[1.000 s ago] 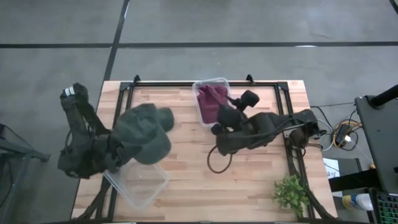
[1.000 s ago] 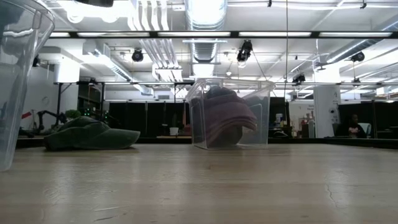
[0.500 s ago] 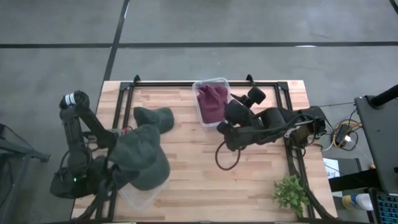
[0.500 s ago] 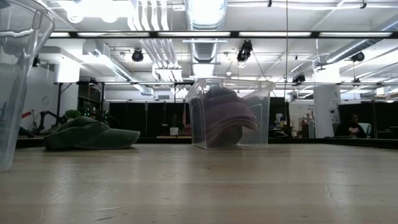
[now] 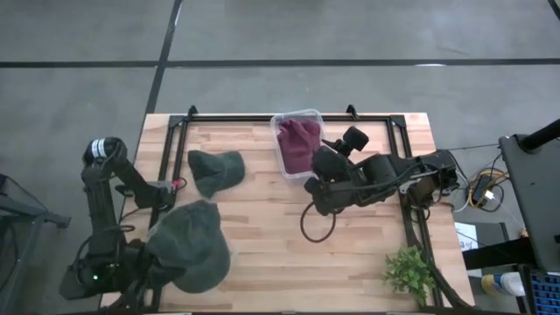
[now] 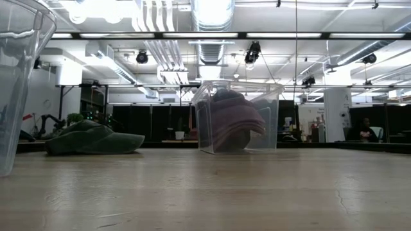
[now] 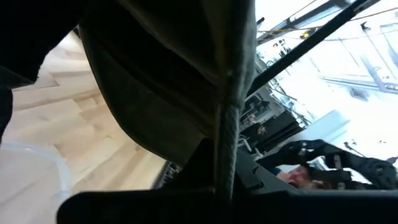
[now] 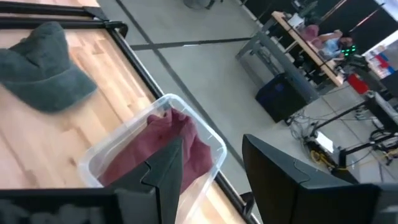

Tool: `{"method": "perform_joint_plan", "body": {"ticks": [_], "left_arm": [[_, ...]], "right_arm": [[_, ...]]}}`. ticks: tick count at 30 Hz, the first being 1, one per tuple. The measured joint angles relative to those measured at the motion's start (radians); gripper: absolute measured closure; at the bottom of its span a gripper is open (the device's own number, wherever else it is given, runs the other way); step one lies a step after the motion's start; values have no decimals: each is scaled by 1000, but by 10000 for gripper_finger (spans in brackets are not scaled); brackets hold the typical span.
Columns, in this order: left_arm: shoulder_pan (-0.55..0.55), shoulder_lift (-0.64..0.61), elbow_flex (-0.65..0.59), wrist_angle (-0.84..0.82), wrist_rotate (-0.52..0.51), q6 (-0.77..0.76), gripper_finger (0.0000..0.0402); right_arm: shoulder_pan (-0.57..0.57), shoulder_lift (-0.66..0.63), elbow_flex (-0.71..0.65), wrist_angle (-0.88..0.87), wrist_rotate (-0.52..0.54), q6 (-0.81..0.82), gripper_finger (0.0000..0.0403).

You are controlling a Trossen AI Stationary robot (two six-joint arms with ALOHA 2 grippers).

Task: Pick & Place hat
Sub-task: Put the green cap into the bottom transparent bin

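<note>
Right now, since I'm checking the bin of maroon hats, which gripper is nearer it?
Right. The right gripper is open beside the clear bin of maroon hats; the left gripper holds a green hat at the opposite near corner.

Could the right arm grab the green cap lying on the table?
Probably yes: the right tool, fingers open and empty, hovers beside the maroon-hat bin, with that bin between it and the green cap.
</note>
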Motion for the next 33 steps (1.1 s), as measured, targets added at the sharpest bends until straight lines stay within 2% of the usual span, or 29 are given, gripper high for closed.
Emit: {"method": "perform_joint_plan", "body": {"ticks": [14, 24, 33], "left_arm": [[0, 93, -83, 19, 0, -1, 400], [-34, -37, -250, 19, 0, 7, 400], [-141, -164, -390, 18, 0, 12, 400]], "right_arm": [[12, 0, 0, 3, -79, 0, 243], [15, 0, 0, 4, -102, 0, 243], [19, 0, 0, 4, -106, 0, 243]]}}
